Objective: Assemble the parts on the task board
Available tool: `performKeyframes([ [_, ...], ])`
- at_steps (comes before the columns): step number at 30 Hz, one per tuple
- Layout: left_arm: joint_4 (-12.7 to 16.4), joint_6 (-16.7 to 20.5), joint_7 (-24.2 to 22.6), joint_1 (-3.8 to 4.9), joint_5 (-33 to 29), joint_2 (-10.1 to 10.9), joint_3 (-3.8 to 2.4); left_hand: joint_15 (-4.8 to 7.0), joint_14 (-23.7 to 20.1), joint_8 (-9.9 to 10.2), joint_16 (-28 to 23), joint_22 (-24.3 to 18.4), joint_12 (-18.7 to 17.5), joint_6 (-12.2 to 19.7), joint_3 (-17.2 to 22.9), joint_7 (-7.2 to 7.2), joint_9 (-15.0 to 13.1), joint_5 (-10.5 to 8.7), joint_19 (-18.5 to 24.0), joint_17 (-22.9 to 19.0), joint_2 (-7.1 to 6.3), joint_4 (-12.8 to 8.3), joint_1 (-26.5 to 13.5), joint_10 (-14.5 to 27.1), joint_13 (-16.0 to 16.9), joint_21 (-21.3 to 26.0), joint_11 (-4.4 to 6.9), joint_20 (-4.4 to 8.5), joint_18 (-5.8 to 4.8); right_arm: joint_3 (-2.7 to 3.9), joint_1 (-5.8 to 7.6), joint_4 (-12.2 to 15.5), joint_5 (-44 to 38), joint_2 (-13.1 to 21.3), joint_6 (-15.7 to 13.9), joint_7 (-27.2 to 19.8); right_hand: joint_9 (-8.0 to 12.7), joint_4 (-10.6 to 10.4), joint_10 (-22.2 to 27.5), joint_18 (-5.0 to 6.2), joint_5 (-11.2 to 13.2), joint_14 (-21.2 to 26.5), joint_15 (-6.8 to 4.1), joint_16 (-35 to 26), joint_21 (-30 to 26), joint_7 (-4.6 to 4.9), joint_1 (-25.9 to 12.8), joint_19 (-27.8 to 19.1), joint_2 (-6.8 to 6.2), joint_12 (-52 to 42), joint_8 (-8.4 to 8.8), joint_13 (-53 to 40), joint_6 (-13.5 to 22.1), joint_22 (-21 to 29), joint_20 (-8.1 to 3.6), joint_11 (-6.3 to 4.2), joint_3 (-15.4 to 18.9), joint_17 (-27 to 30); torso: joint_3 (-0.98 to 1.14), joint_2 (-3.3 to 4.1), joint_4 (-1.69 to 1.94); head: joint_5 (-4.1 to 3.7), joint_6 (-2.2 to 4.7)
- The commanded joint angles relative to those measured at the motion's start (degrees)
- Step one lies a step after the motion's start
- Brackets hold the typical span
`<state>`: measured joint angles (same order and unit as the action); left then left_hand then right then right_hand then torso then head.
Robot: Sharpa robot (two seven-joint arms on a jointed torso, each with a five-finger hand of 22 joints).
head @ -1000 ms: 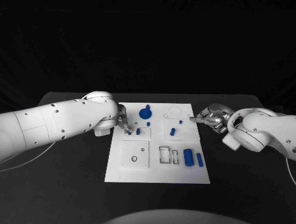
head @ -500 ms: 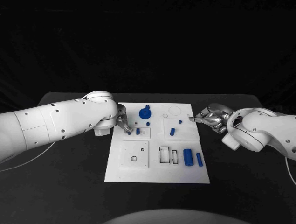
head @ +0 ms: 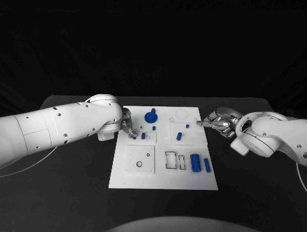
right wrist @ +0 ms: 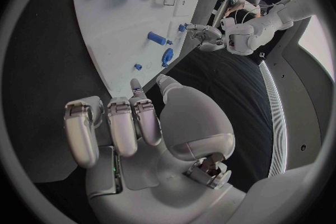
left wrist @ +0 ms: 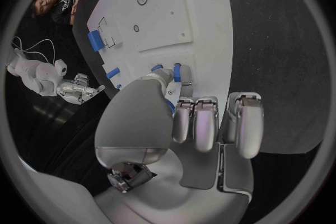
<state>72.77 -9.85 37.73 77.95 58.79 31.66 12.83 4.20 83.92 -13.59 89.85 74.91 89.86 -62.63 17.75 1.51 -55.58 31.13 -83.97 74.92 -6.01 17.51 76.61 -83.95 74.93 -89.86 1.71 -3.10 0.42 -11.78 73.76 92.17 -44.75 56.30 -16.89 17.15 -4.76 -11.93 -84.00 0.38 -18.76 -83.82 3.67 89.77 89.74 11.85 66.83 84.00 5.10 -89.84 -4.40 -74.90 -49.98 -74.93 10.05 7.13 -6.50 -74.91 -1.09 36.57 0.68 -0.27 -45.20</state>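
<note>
The white task board (head: 125, 179) lies mid-table. My left hand (head: 129, 128) is at the board's left edge, and thumb and a finger pinch a small blue part (head: 143, 136) that stands on the board; the left wrist view shows this blue part (left wrist: 176, 73) beside the fingertips, with the other fingers curled. My right hand (head: 217, 122) is at the right edge, fingers curled in, tips by a small blue peg (head: 187, 126) and holding nothing I can see. A blue knob (head: 150, 116), a blue cylinder (head: 194, 162) and a blue rod (head: 207, 165) rest on the board.
Another blue part (head: 179, 137) and a peg (head: 153, 128) stand mid-board. Two rectangular slots (head: 170, 160) and a sub-plate with holes (head: 140, 159) lie at the near end. Black table (head: 69, 193) surrounds the board. A thin cable (head: 28, 166) runs by my left arm.
</note>
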Motion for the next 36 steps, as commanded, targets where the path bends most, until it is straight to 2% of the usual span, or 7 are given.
performKeyframes([
  [1, 0.05, -1.23, -0.35, -0.08, -0.03, -0.16, 0.03, -0.10, 6.08, -0.36, 0.15, 15.09, 0.14, 0.00, 1.24, -0.19, -0.06, 0.29, -6.03, 15.08, 0.66, -0.83, -0.08, -6.05, 15.07, -0.14, 0.20, -0.55, -0.42, -0.01, -0.03, 0.02, -0.51, -0.09, 0.70, -0.03, -0.09, 0.00, -6.00, -0.38, -0.34, -6.18, 0.40, 0.23, 0.26, -0.02, 0.59, 6.00, 0.20, -0.16, -0.16, -15.10, 0.54, -15.07, 0.20, 0.56, 0.36, -15.09, 0.01, 0.00, 0.00, -0.01, 0.01],
  [18, -0.07, -1.63, -0.38, -0.16, -0.03, -0.40, 0.03, -0.09, 6.08, -0.31, 0.15, 15.09, 0.14, 0.20, 1.27, -0.13, -0.10, 0.02, -6.03, 15.08, 0.65, -0.82, -0.18, -6.05, 15.07, -0.14, 0.15, -0.60, -0.42, -0.01, -0.03, 0.07, -0.51, -0.05, 0.72, -0.02, -0.09, 0.00, -6.00, -0.38, -0.34, -6.18, 0.40, 0.23, 0.26, -0.02, 0.59, 6.00, 0.20, -0.16, -0.16, -15.10, 0.54, -15.07, 0.20, 0.56, 0.36, -15.09, 0.02, -0.01, -0.02, -0.05, -0.06],
  [20, -0.09, -1.78, -0.23, -0.17, -0.03, -0.44, 0.03, -0.11, 6.08, -0.25, 0.15, 15.09, 0.14, 0.39, 1.04, -0.02, -0.13, -1.41, -6.03, 15.08, 0.71, -0.77, -0.88, -6.05, 15.07, -0.14, 0.03, -0.68, -0.42, -0.01, -0.03, 0.08, -0.51, -0.04, 0.72, -0.02, -0.09, 0.00, -6.00, -0.38, -0.34, -6.18, 0.40, 0.23, 0.26, -0.02, 0.59, 6.00, 0.20, -0.16, -0.16, -15.10, 0.54, -15.07, 0.20, 0.56, 0.36, -15.09, 0.01, 0.00, -0.02, -0.07, -0.02],
  [22, -0.10, -1.81, -0.18, -0.18, -0.03, -0.47, 0.03, -0.34, 6.08, -0.08, 0.15, 15.09, 0.14, 0.69, 0.40, 0.07, -0.08, -3.92, -6.03, 15.08, 0.77, -0.71, -2.30, -6.05, 15.07, -0.14, -0.07, -0.60, -0.42, -0.01, -0.03, 0.08, -0.51, -0.02, 0.74, -0.02, -0.13, 0.01, -6.00, -0.38, -0.35, -6.18, 0.42, 0.23, 0.26, 0.02, 0.65, 6.00, 0.20, -0.16, -0.21, -15.10, 0.58, -15.07, 0.22, 0.60, 0.41, -15.09, -0.01, 0.01, -0.02, -0.07, 0.00],
  [26, -0.12, -1.67, -0.04, -0.20, -0.02, -0.52, 0.03, -0.59, 6.08, 0.52, 0.15, 15.09, 0.14, 0.96, -1.49, 0.35, 0.56, -5.65, -6.03, 15.08, 1.16, -0.63, -6.84, -6.05, 15.07, -0.14, -0.33, -0.56, -0.42, -0.01, -0.03, 0.07, -0.51, 0.01, 0.74, -0.01, -0.13, 0.01, -6.00, -0.38, -0.35, -6.18, 0.43, 0.23, 0.26, 0.03, 0.66, 6.00, 0.20, -0.16, -0.22, -15.10, 0.59, -15.07, 0.22, 0.60, 0.42, -15.09, -0.01, 0.01, -0.02, -0.09, 0.01],
  [30, -0.20, -1.63, -0.02, -0.21, -0.02, -0.55, 0.03, -0.69, 6.08, 0.85, 0.15, 15.09, 0.14, 0.75, -3.43, 0.31, 1.15, -9.55, -6.03, 15.08, 1.28, -0.68, -9.84, -6.05, 15.07, -0.14, -0.30, -0.55, -0.42, -0.01, -0.03, 0.04, -0.51, -0.01, 0.76, -0.02, -0.13, 0.01, -6.00, -0.38, -0.35, -6.18, 0.43, 0.23, 0.26, 0.03, 0.66, 6.00, 0.20, -0.16, -0.22, -15.10, 0.59, -15.07, 0.22, 0.60, 0.42, -15.09, -0.01, 0.00, -0.04, -0.13, 0.03],
  [36, -0.24, -1.84, 0.03, -0.22, -0.02, -0.56, 0.03, -0.72, 6.08, 1.08, 0.15, 15.09, 0.14, 0.52, -5.51, 0.35, 1.68, -11.04, -6.03, 15.08, 1.33, -0.67, -11.89, -6.05, 15.07, -0.14, -0.32, -0.57, -0.42, -0.01, -0.03, 0.04, -0.51, 0.00, 0.81, 0.00, -0.13, 0.01, -6.00, -0.38, -0.35, -6.18, 0.43, 0.23, 0.26, 0.03, 0.66, 6.00, 0.20, -0.16, -0.22, -15.10, 0.59, -15.07, 0.22, 0.60, 0.42, -15.09, 0.01, 0.03, 0.02, -0.15, 0.04],
])
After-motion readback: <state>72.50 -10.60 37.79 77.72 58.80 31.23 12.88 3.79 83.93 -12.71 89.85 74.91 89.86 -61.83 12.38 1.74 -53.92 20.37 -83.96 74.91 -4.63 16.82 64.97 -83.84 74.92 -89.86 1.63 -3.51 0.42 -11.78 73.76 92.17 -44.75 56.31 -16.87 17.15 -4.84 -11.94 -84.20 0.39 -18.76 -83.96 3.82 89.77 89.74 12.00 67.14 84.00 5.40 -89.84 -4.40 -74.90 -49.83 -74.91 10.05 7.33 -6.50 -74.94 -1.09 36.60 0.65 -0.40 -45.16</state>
